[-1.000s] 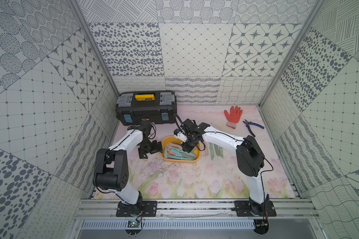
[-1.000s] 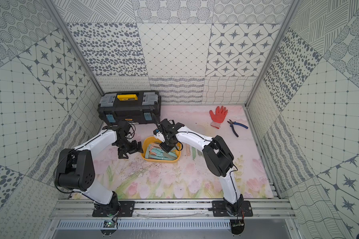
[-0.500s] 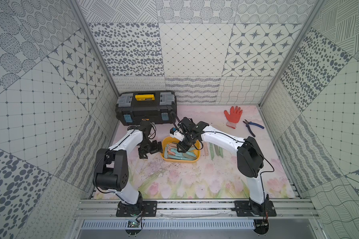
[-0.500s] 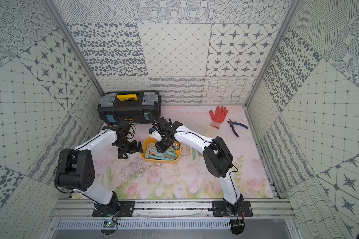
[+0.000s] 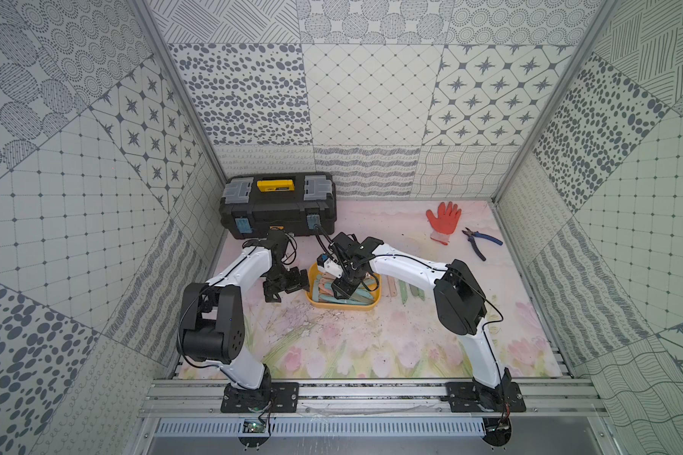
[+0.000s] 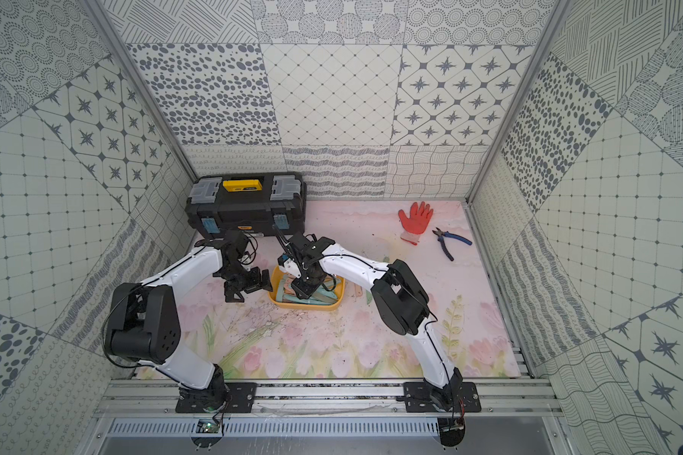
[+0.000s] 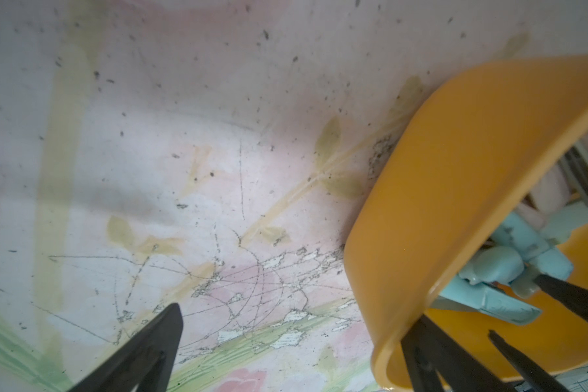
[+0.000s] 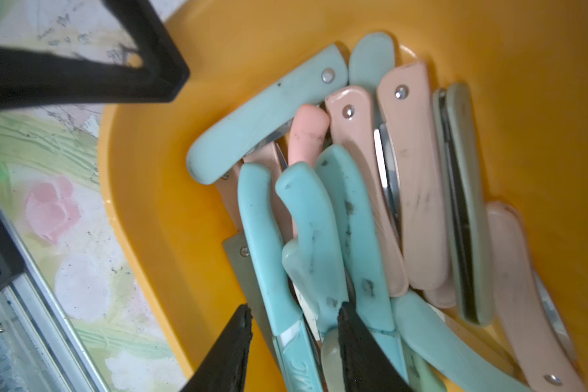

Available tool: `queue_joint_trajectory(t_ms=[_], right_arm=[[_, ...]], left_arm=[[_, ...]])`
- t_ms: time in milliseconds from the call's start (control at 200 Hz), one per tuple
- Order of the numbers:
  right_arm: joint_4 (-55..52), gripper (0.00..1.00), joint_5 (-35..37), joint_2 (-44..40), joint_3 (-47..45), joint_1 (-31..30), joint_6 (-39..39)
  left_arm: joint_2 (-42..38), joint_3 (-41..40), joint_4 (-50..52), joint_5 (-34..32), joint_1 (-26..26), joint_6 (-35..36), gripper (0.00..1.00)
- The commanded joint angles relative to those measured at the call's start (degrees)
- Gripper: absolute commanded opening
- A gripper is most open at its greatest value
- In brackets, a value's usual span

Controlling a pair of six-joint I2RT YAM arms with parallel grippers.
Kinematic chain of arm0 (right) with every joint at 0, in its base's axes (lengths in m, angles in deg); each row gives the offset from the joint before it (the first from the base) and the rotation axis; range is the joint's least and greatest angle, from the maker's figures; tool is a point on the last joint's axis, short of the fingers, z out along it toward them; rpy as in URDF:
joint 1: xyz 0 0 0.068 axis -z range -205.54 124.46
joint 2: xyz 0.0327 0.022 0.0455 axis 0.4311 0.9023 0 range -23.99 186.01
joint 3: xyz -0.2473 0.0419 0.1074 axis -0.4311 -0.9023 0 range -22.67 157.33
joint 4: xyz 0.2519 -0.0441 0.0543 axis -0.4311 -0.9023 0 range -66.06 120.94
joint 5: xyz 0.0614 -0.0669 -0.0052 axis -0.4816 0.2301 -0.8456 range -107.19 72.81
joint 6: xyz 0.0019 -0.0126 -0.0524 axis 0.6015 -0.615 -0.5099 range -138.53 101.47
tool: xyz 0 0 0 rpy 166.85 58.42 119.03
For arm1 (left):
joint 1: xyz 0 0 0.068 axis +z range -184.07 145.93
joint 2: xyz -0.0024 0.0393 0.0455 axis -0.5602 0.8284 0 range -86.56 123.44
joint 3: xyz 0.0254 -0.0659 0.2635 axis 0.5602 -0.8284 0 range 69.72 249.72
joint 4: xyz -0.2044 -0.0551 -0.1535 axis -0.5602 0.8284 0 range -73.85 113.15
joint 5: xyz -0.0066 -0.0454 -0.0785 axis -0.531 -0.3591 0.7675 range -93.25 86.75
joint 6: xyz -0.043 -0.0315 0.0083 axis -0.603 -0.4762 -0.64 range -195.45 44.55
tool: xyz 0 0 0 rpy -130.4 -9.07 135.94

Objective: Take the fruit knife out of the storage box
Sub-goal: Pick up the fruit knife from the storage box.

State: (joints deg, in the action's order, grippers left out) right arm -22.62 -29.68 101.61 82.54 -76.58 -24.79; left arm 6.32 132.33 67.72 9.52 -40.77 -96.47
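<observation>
Knives (image 8: 319,203) piled in storage box (image 5: 346,306), toolbox (image 5: 279,208) behind

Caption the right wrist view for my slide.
Right gripper open over a pile of teal and pink folding fruit knives in the yellow storage box.

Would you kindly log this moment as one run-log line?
right gripper: open, tips among teal fruit knives in storage box | left gripper: open, straddling its wall | knife: several on table right of box, none held now
</observation>
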Motion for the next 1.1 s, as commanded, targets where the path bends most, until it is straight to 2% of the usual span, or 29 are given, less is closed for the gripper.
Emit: queue_joint_trajectory(t_ms=[0,280,545,845,1096], right_arm=[[-0.8,0.45,1.8,2.0,2.0,-0.7,-0.6],[-1.1,0.45,2.9,4.0,2.4,-0.8,-0.2],[0.1,0.25,2.8,2.5,2.0,-0.7,0.0],[2.8,0.16,4.0,-1.4,1.3,-0.4,0.8],[3.3,0.17,3.5,-4.1,1.9,0.2,1.6]], left_arm=[[-0.4,0.6,0.9,-0.9,0.7,-0.7,0.98],[-0.3,0.5,0.9,-0.9,0.7,-0.7,0.98],[-0.3,0.5,0.9,-0.8,0.7,-0.7,0.97],[-0.4,0.5,0.9,-0.8,0.7,-0.7,0.98],[-0.4,0.6,0.8,-0.8,0.7,-0.7,0.98]])
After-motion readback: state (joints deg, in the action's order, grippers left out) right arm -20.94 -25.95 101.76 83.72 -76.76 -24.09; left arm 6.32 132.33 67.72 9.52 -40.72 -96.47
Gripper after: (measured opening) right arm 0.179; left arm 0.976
